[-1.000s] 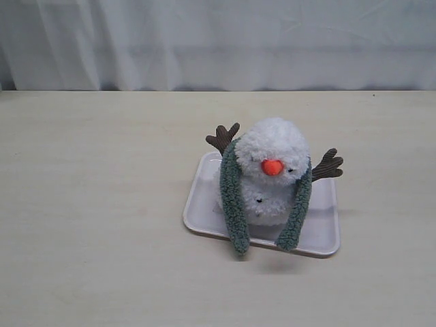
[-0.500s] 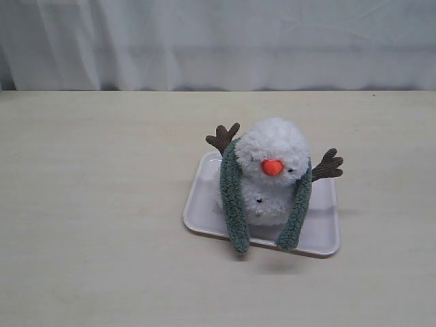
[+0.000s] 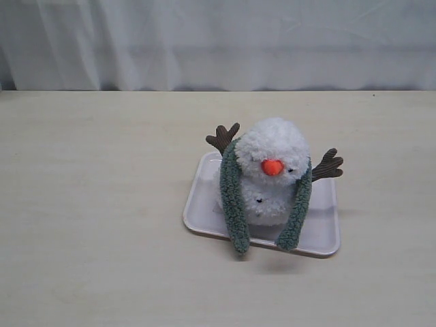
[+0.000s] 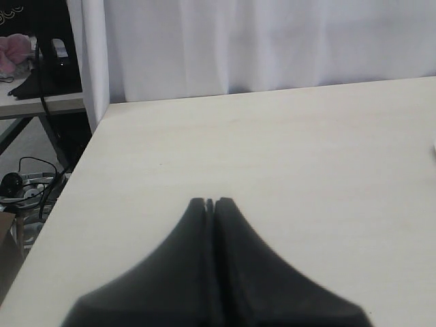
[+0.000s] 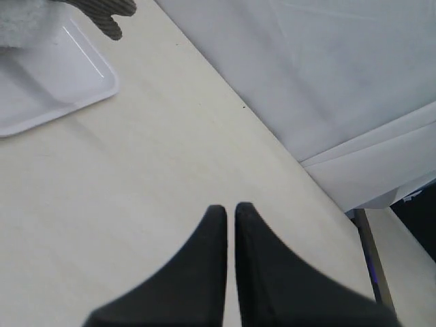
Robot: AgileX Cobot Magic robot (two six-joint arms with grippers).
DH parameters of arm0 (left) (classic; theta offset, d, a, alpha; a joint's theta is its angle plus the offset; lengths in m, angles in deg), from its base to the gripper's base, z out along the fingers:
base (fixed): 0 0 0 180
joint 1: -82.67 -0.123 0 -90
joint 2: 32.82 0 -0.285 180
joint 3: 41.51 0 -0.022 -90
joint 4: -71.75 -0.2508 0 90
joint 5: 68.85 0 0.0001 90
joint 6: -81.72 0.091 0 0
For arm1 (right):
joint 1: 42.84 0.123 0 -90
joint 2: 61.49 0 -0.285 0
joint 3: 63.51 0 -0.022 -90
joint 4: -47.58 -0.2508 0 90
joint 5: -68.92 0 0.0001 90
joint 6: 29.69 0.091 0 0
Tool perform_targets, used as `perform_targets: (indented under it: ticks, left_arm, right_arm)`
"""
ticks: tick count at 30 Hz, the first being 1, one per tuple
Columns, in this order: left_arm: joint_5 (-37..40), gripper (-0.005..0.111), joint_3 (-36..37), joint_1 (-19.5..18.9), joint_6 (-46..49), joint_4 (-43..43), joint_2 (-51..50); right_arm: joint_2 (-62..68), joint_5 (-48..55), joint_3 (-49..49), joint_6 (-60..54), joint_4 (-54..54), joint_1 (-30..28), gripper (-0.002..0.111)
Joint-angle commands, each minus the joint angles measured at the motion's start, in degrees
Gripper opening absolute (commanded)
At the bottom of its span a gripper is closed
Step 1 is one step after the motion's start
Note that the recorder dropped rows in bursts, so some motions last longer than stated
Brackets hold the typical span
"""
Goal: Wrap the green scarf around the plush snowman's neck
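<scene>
Plush snowman (image 3: 272, 170) sits upright on a white tray (image 3: 325, 235), approx. 4 o'clock from the middle of the pale table (image 3: 102, 204), face twd the ext. cam. Green scarf (image 3: 233, 197) is draped behind the neck w/ both ends hanging down the front twd 6 o'clock, one each side of the body, uncrossed; tips reach the tray's near rim. Brown twig arms stick out at approx. 10 and 3 o'clock of the head. White curtain (image 3: 218, 41) backs the table at 12. Left gripper (image 4: 210, 202) is over bare tabletop, jaws clenched together, nothing btwn them. Right gripper (image 5: 230, 208) is likewise clenched and empty, over bare table, well apart from the tray corner.
</scene>
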Motion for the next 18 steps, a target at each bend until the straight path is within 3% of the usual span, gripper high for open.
perform_targets:
  ticks: [1, 4, 12, 18]
  left_arm:
    - [-0.4, 0.0, 0.19, 0.48, 0.14, 0.15, 0.13]
    - [-0.4, 0.0, 0.19, 0.48, 0.14, 0.15, 0.13]
    - [-0.4, 0.0, 0.19, 0.48, 0.14, 0.15, 0.13]
    - [-0.4, 0.0, 0.19, 0.48, 0.14, 0.15, 0.13]
  right_arm:
    - [-0.22, 0.32, 0.03, 0.29, -0.47, -0.23, 0.004]
    - [-0.22, 0.32, 0.03, 5.58, -0.62, -0.23, 0.004]
    - [-0.22, 0.32, 0.03, 42.68, -0.62, -0.23, 0.004]
    - [-0.22, 0.32, 0.03, 44.59, -0.62, -0.23, 0.004]
